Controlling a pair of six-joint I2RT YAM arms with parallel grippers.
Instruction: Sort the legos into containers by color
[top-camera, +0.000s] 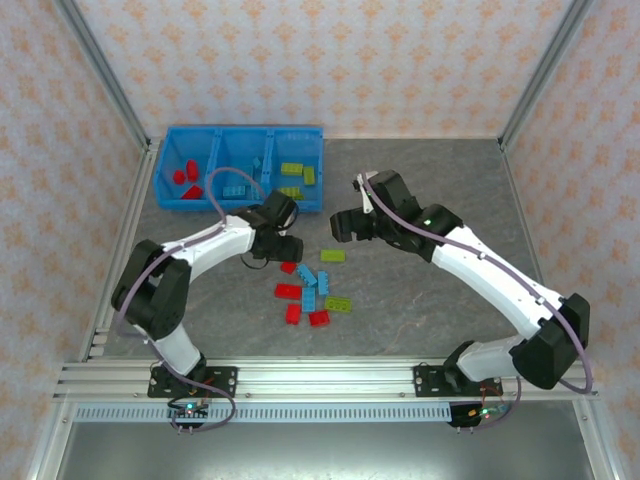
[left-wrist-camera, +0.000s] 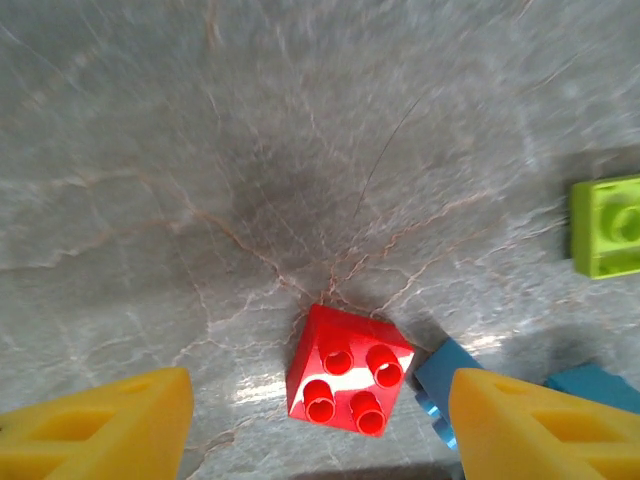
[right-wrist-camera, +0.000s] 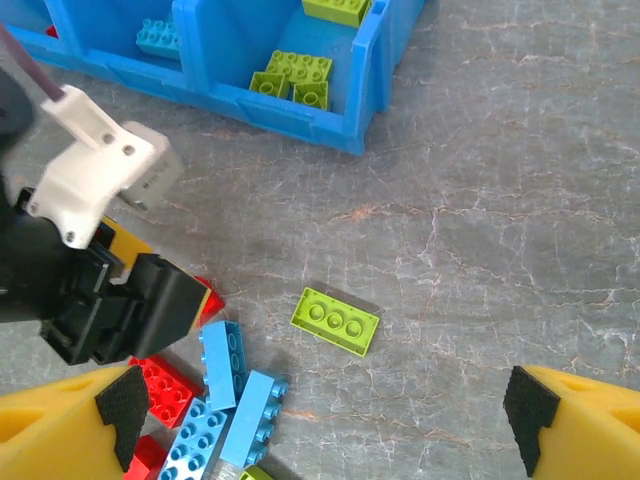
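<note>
My left gripper (top-camera: 283, 250) (left-wrist-camera: 320, 430) is open and hangs low over a small red four-stud lego (left-wrist-camera: 348, 368) (top-camera: 288, 267), which sits on the table between the yellow fingers (left-wrist-camera: 100, 425), untouched. A light blue lego (left-wrist-camera: 440, 375) lies beside the right finger. My right gripper (top-camera: 345, 225) (right-wrist-camera: 325, 425) is open above a yellow-green lego (right-wrist-camera: 335, 320) (top-camera: 332, 256) lying upside down. The blue bin (top-camera: 240, 207) (right-wrist-camera: 370, 90) at the back left holds red, light blue and yellow-green legos in its left, middle and right compartments.
A loose pile of red (top-camera: 289, 291), light blue (top-camera: 308, 285) and yellow-green (top-camera: 338, 303) legos lies at the table's middle, just near of both grippers. The left arm's black wrist (right-wrist-camera: 130, 310) crowds the pile's left side. Metal frame posts edge the table.
</note>
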